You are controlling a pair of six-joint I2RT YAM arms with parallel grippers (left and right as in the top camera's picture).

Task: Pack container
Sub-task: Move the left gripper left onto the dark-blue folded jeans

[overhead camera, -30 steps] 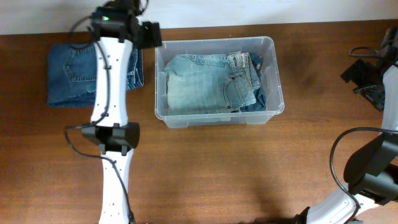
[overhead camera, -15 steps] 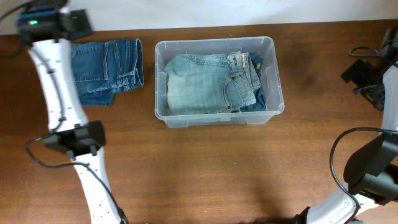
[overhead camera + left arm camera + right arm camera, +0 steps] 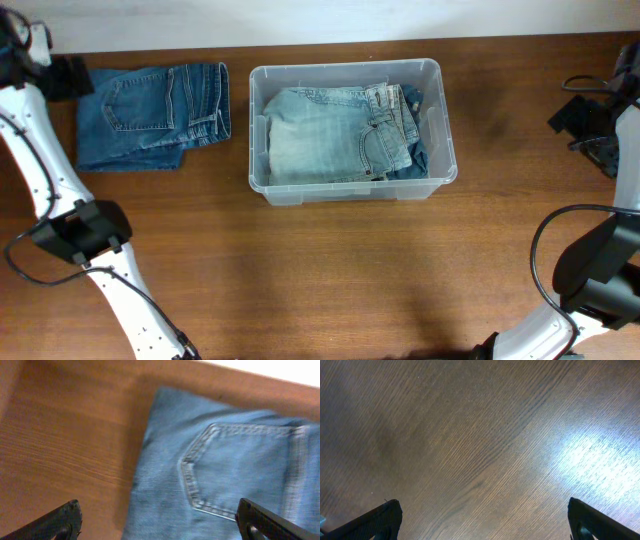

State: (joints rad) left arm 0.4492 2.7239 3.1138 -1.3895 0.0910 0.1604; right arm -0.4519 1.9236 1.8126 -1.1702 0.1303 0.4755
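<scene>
From overhead, the large clear rectangular plastic container point(image 3: 350, 67) sits at the centre far side of the brown wooden table point(image 3: 350, 270), holding folded pale-blue jeans point(image 3: 320, 135). Folded darker denim jeans point(image 3: 140, 115) lie to its left.

In the left wrist view, the left gripper point(image 3: 160, 522) is spread wide above the darker jeans.

In the right wrist view, the right gripper point(image 3: 485, 522) is spread wide over bare wood.

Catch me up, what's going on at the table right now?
Packing looks half done. A pair of light jeans lies folded in the container; a darker pair sits on the table to its left. The left gripper hovers open above that pair's edge, holding nothing. The right gripper is open over bare table, also empty.
</scene>
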